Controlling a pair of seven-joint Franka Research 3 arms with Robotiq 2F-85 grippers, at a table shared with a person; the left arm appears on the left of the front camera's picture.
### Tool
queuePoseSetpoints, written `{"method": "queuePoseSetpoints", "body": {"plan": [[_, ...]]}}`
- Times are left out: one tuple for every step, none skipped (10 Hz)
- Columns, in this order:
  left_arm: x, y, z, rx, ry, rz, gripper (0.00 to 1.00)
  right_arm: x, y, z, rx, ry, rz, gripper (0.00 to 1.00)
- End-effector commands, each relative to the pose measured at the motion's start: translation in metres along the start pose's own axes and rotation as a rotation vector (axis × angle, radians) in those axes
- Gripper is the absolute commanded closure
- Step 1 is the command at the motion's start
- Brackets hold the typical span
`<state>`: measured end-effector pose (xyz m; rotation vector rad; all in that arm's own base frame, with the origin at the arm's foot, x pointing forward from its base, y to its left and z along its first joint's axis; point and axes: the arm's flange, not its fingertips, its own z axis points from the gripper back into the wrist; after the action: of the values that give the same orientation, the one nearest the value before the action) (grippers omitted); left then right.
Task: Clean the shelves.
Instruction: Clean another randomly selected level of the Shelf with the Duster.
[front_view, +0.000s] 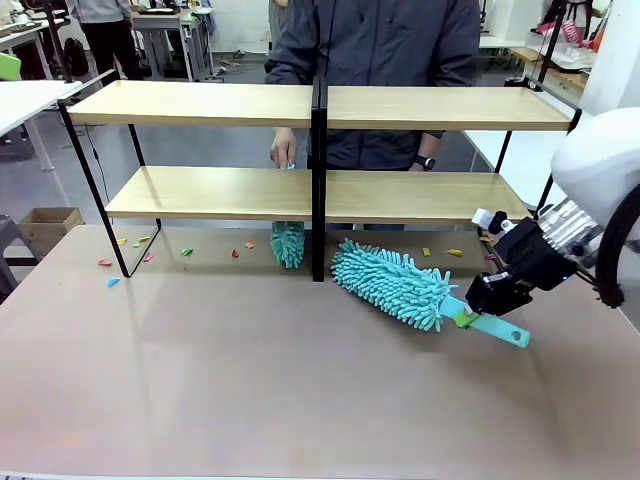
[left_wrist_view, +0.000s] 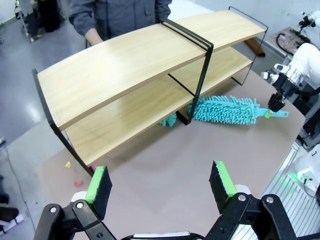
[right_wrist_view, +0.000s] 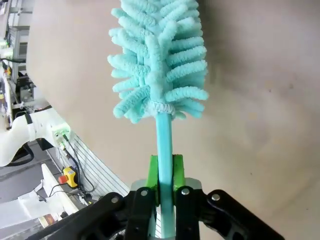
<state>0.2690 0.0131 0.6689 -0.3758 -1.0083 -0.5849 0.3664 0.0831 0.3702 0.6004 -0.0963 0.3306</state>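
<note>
The shelves (front_view: 210, 192) stand across the far half of the beige-brown table, light wooden boards on a thin black frame (left_wrist_view: 135, 70). My right gripper (front_view: 474, 306) is shut on the handle of a teal fluffy duster (front_view: 392, 284), whose head lies on the tabletop just to the right of the central upright. In the right wrist view the green pads (right_wrist_view: 154, 176) clamp the teal handle below the duster head (right_wrist_view: 157, 55). My left gripper (left_wrist_view: 160, 182) hangs open and holds nothing above the table, well in front of the shelves. From there the duster (left_wrist_view: 225, 110) and my right gripper (left_wrist_view: 277, 102) show farther off.
A person stands behind the shelves, with a hand (front_view: 284, 150) over the lower board and a second teal duster (front_view: 288, 244) hanging below it. Small coloured scraps (front_view: 110, 263) lie on the table under the lower shelf, at left and at right (front_view: 454, 252). A cardboard box (front_view: 48, 224) sits on the floor at left.
</note>
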Motion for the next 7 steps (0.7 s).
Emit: {"method": "queuePoseSetpoints", "body": {"plan": [[0.000, -0.001, 0.000, 0.003, 0.007, 0.001, 0.00, -0.060, -0.012, 0.068, 0.166, 0.048, 0.084, 0.87], [0.000, -0.001, 0.000, 0.003, 0.007, 0.001, 0.00, -0.102, -0.032, 0.115, 0.205, 0.091, 0.044, 0.87], [0.000, -0.001, 0.000, 0.003, 0.007, 0.001, 0.00, -0.150, -0.056, 0.160, 0.185, 0.044, -0.046, 0.87], [0.000, -0.001, 0.000, 0.003, 0.007, 0.001, 0.00, -0.187, -0.076, 0.187, 0.236, 0.054, -0.081, 0.87], [0.000, -0.001, 0.000, 0.003, 0.007, 0.001, 0.00, -0.218, -0.093, 0.207, 0.283, 0.067, -0.095, 0.87], [0.000, -0.001, 0.000, 0.003, 0.007, 0.001, 0.00, -0.238, -0.103, 0.216, 0.318, 0.069, -0.081, 0.87], [0.000, -0.001, 0.000, 0.003, 0.007, 0.001, 0.00, -0.247, -0.106, 0.217, 0.347, 0.073, -0.041, 0.87]]}}
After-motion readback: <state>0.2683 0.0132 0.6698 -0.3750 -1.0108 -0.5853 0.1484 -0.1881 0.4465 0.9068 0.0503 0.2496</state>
